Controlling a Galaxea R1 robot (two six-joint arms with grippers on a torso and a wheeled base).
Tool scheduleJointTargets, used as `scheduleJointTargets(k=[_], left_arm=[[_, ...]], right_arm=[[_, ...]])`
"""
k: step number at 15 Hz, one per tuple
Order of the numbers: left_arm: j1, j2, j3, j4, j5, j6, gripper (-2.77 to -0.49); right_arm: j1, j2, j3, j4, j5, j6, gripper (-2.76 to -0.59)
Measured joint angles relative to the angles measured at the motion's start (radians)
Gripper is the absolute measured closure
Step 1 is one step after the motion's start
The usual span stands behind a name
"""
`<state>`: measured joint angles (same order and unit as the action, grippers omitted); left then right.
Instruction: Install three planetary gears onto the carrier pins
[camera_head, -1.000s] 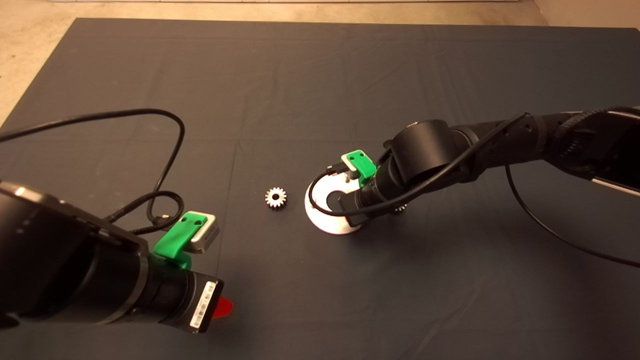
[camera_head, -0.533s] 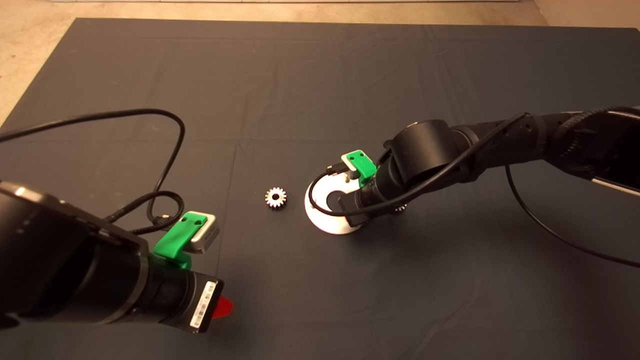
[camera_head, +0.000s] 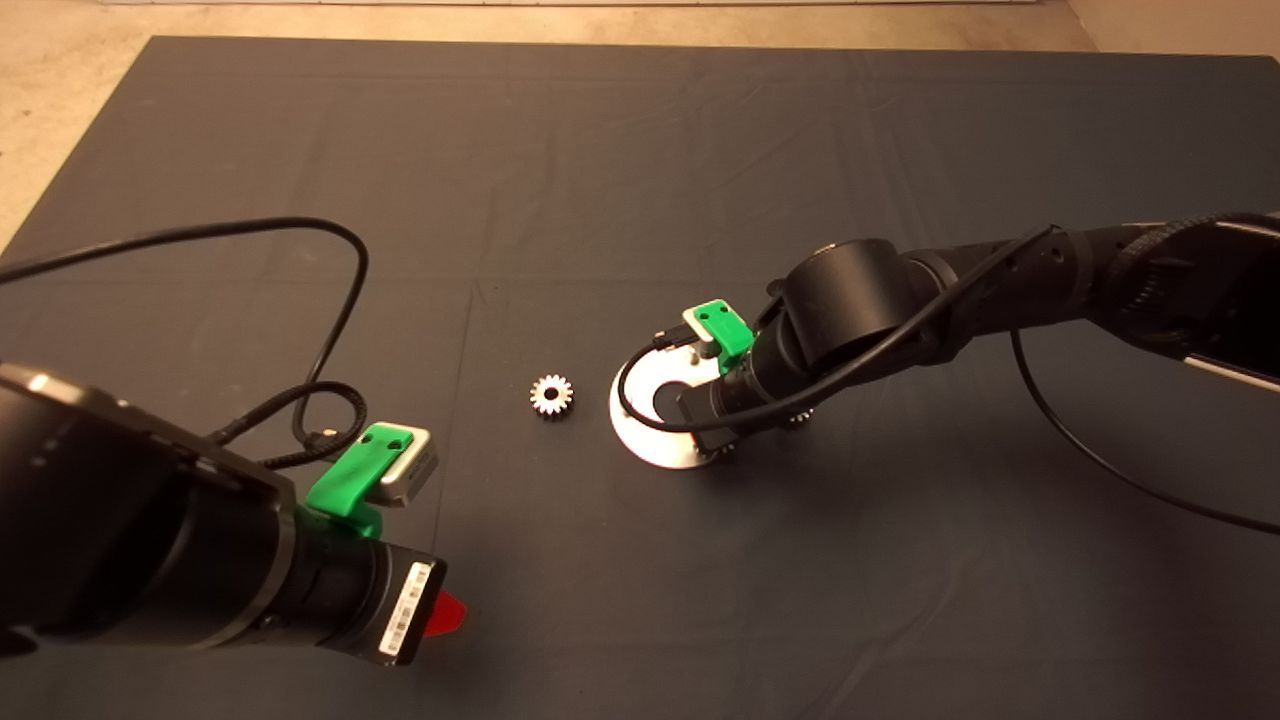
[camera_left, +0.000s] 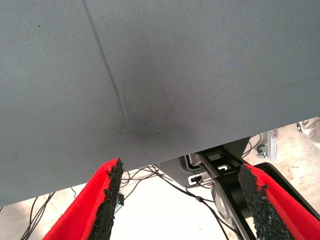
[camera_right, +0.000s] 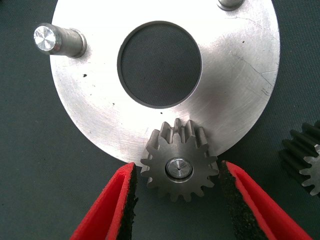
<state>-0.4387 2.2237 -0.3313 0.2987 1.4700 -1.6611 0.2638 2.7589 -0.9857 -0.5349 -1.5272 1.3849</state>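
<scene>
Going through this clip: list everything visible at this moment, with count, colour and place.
planetary gears: three, silver-grey; one seated on a pin, one loose on the mat left of the disc, one on the mat at the disc's other side, mostly hidden in the head view.
carrier pins: three, silver; two bare, one filled.
disc: one, silver, mid-mat.
mat: one, dark grey.
cables: black, along both arms.
right tool: red fingers, open, flanking the seated gear without touching.
left tool: open, parked lower left.
</scene>
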Motion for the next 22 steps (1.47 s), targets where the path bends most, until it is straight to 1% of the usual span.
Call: scheduleJointTargets(k=[1,3,4,6,7,9,11,13,16,17,22], left_arm=[[0.000,0.000,0.000,0.000,0.000,0.000,-1.64],[0.000,0.000,0.000,0.000,0.000,0.000,-1.64],[0.000,0.000,0.000,0.000,0.000,0.000,-1.64],[0.000,0.000,0.000,0.000,0.000,0.000,-1.64],[0.000,0.000,0.000,0.000,0.000,0.000,-1.64],[0.000,0.000,0.000,0.000,-0.001,0.000,-1.64],[0.000,-0.003,0.000,0.000,-0.001,0.000,-1.64],[0.000,-0.002,0.000,0.000,-0.002,0.000,-1.64],[0.000,-0.002,0.000,0.000,-0.004,0.000,-1.64],[0.000,-0.002,0.000,0.000,-0.009,0.000,-1.64],[0.000,-0.002,0.000,0.000,-0.011,0.000,-1.64]], right_arm=[[0.000,0.000,0.000,0.000,0.000,0.000,-1.30],[0.000,0.000,0.000,0.000,0.000,0.000,-1.33],[0.000,0.000,0.000,0.000,0.000,0.000,-1.46],[0.002,0.000,0.000,0.000,0.000,0.000,-1.52],[0.003,0.000,0.000,0.000,0.000,0.000,-1.59],[0.003,-0.009,0.001,0.000,0.001,0.000,-1.60],[0.006,-0.045,0.002,0.000,0.001,0.001,-1.60],[0.008,-0.099,0.005,0.000,0.001,0.003,-1.60],[0.016,-0.170,0.026,0.000,-0.004,0.004,-1.60],[0.019,-0.183,0.032,0.000,-0.007,0.004,-1.60],[0.019,-0.196,0.042,0.000,-0.003,0.004,-1.60]])
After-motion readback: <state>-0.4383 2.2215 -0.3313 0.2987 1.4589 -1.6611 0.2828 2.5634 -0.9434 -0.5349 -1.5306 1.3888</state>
